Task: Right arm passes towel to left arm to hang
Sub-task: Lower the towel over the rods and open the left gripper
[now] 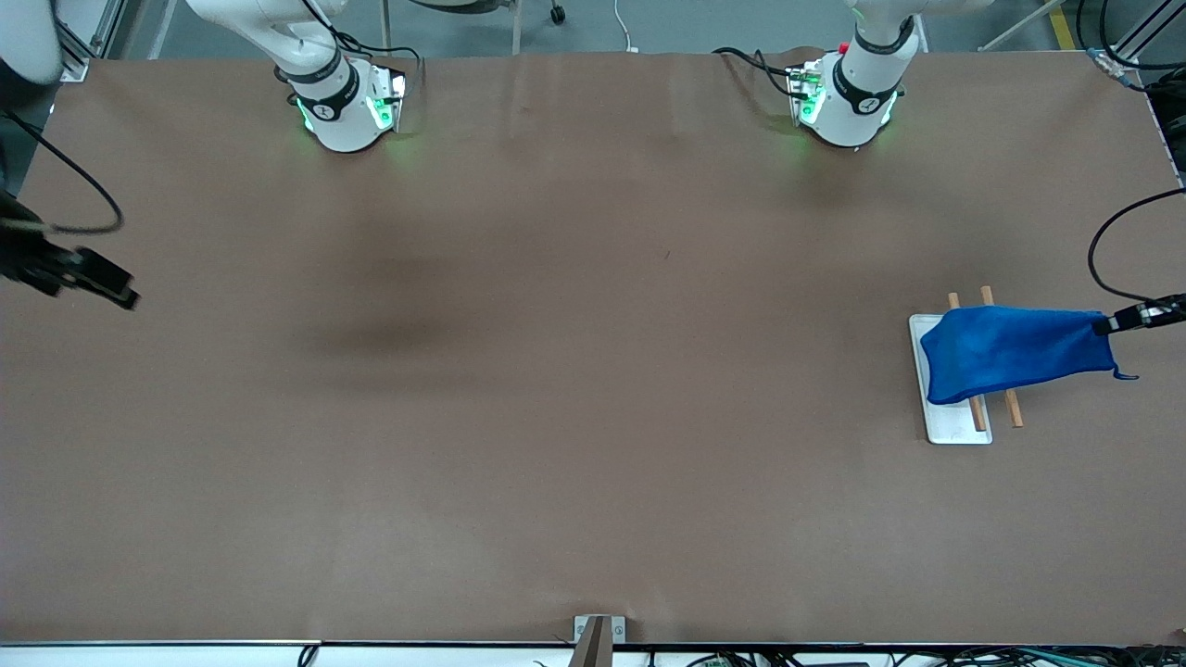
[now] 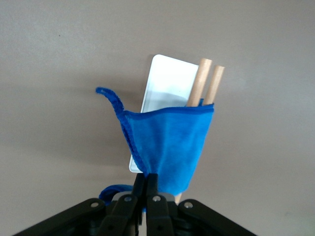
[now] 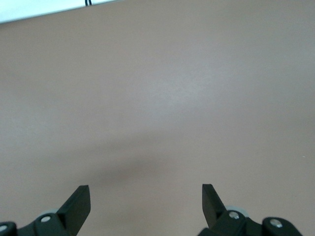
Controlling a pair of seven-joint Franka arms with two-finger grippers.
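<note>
The towel (image 1: pixel 1010 352) is soft, light cloth that sags wherever it is unsupported, so a pinch at an edge or corner suits it. It drapes over the two wooden rods (image 1: pixel 1012 406) of the white tray (image 1: pixel 950 428) at the left arm's end of the table. The left gripper (image 2: pixel 145 194) pinches one edge, seemingly beside the loop (image 1: pixel 1125 375). The right gripper (image 3: pixel 146 202) draws back, fingers spread, holding nothing, over bare table at the right arm's end.
</note>
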